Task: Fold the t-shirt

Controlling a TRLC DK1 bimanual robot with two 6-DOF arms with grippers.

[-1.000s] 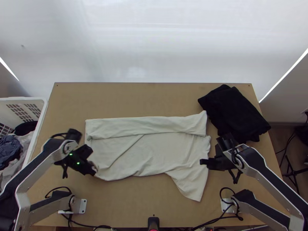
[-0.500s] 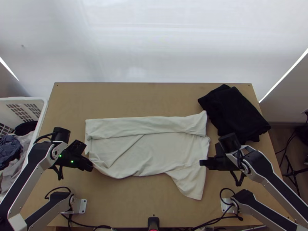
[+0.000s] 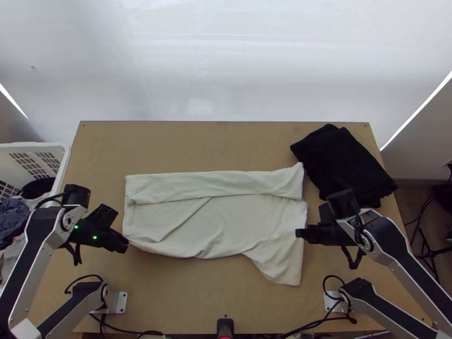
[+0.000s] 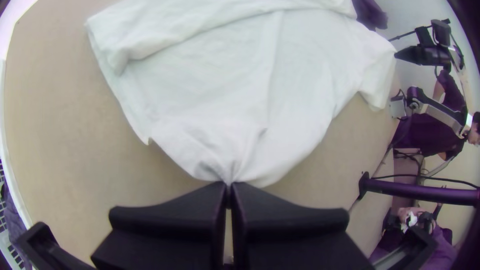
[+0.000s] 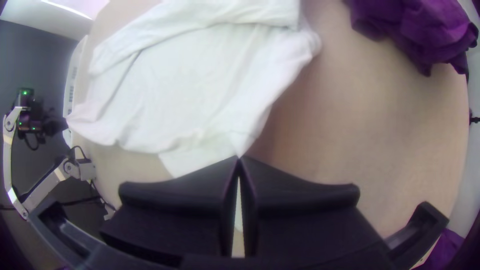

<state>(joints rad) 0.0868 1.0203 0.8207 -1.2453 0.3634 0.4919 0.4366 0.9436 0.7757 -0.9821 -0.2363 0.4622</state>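
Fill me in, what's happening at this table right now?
Two robot arms are partway through folding an off-white fabric t-shirt. The left end effector pinches its near-left edge; the right end effector is closed on its right side. The far part lies folded over in a long strip, the near part not yet. A black cloth bundle lies at the far right.

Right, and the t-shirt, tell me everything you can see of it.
The t-shirt is pale off-white and looks thin and soft. It lies lengthwise across the middle of the table, its far side folded over in a long band. A slanting crease runs through the rest, left of the middle. On the near side, towards the right, a flap juts out, perhaps a sleeve. The left tool pinches its near left corner, gathering it to a point; the right tool grips its right edge.
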